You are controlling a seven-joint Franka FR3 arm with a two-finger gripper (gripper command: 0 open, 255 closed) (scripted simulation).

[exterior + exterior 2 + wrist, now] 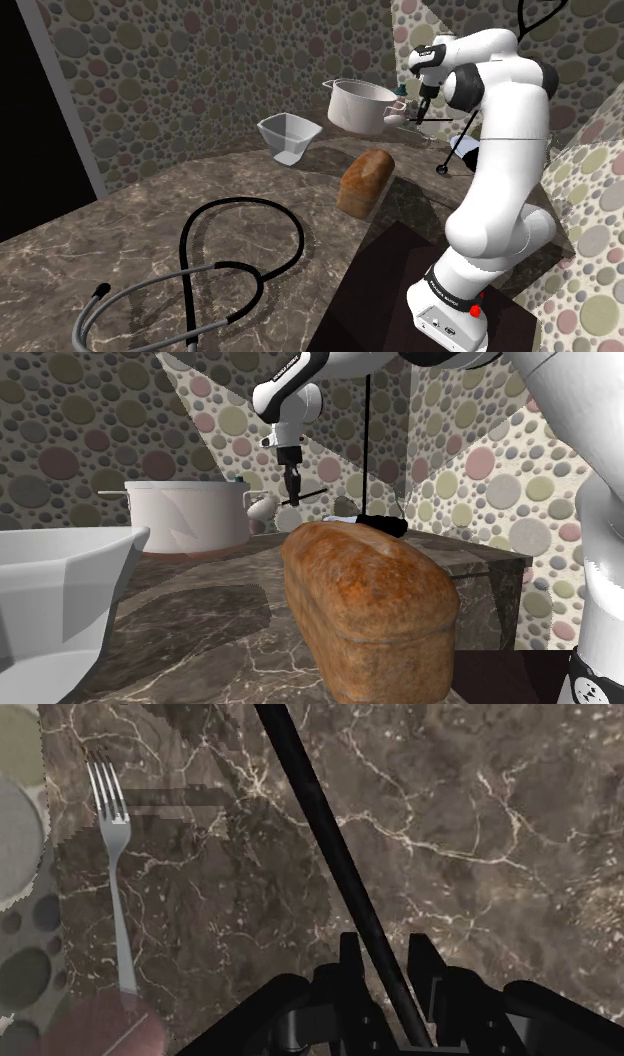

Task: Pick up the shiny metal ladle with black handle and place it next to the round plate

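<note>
Half the job looks done from the shoulder view: your gripper [424, 105] hangs above the counter [150, 200] with the ladle [396, 116] pinched in narrow jaws, pale bowl out one side and black handle out the other, while what I take for the round plate [462, 150] lies below and beyond them, so carrying and setting down are left. Your second exterior view shows that same grip, bowl near the pot [185, 517]. In the wrist view the handle runs between the fingers [350, 959], a fork [115, 854] lies far beneath, and no writing is legible.
</note>
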